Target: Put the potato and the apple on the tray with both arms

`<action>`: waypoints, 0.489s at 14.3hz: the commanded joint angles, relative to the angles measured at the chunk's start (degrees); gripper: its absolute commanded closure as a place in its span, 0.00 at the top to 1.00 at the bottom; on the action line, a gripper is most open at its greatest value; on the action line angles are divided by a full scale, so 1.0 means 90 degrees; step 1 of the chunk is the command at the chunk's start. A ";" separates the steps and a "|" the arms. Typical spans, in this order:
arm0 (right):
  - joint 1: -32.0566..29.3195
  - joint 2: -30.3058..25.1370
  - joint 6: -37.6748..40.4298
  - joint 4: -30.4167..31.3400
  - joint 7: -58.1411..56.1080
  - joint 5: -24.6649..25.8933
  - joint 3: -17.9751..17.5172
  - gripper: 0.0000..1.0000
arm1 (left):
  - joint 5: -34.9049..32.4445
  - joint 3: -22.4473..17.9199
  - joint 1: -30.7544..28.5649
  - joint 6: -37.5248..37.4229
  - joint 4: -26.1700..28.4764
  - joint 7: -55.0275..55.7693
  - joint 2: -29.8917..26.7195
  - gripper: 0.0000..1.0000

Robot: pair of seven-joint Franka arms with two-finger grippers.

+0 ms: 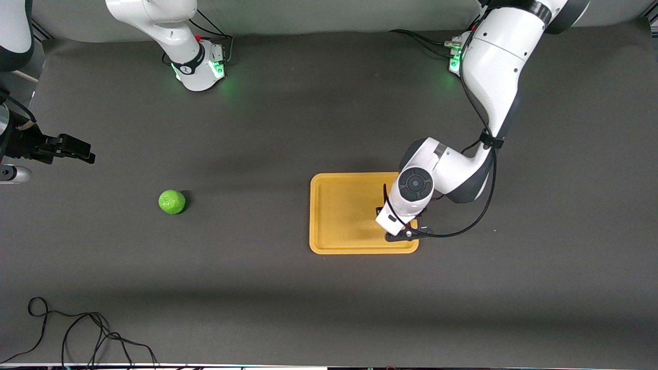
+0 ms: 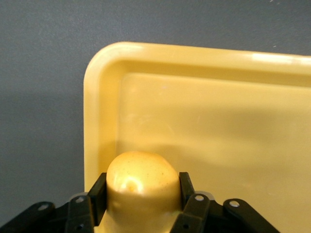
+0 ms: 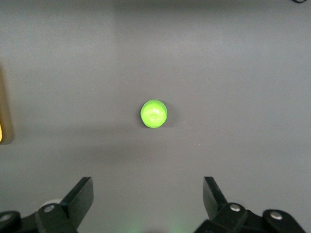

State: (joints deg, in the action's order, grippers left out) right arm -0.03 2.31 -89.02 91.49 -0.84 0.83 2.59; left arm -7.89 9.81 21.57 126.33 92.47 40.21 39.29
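Lowering the potato (image 2: 141, 182) onto the tray (image 1: 329, 241)

My left tool (image 1: 403, 226) clamps the potato over the tray's corner; I should sink until it touches, then release gently (it could roll). That arm's wrist bends steeply down. My right tool (image 3: 148, 204) waits spread wide, empty, over the surface above the apple (image 1: 172, 202), well apart from the tray.

- Legible text, labels, brands, numbers, signs: none in any view.
- Right arm's base collar (image 1: 189, 67): a black band with a small white mark, upper left of the front view; it cannot be read.
- Tray (image 1: 321, 216), potato (image 2: 141, 182), apple (image 1: 171, 202): no printing or labels to be read.
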 commanded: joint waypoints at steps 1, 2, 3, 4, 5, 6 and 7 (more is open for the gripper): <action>0.0072 -0.0023 -0.0061 0.0029 -0.0141 -0.0131 0.0074 1.00 | -0.0100 -0.0094 0.0084 -0.0062 0.0009 -0.0082 0.0029 0.33; 0.0072 -0.0052 -0.0061 0.0059 -0.0141 -0.0131 0.0074 1.00 | -0.0100 -0.0094 0.0084 -0.0082 0.0048 -0.0161 0.0038 0.43; 0.0081 -0.0187 -0.0099 0.0233 -0.0141 -0.0131 0.0074 1.00 | -0.0100 -0.0094 0.0084 -0.0063 0.0106 -0.0161 0.0029 0.51; 0.0082 -0.0411 -0.0274 0.0496 -0.0141 -0.0131 0.0074 1.00 | -0.0100 -0.0094 0.0093 -0.0062 0.0107 -0.0161 0.0029 0.61; 0.0082 -0.0636 -0.0411 0.0798 -0.0141 -0.0131 0.0074 1.00 | -0.0100 -0.0094 0.0113 -0.0072 0.0107 -0.0152 0.0029 0.81; 0.0091 -0.0773 -0.0499 0.1004 -0.0141 -0.0131 0.0074 1.00 | -0.0100 -0.0094 0.0123 -0.0072 0.0107 -0.0161 0.0029 0.92; 0.0091 -0.0900 -0.0577 0.1170 -0.0141 -0.0131 0.0074 1.00 | -0.0100 -0.0094 0.0094 -0.0082 0.0107 -0.0161 0.0029 1.00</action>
State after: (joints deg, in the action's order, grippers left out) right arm 0.01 -0.61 -91.41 95.81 -0.89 0.83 2.59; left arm -8.29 9.70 21.64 126.16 93.16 39.20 40.04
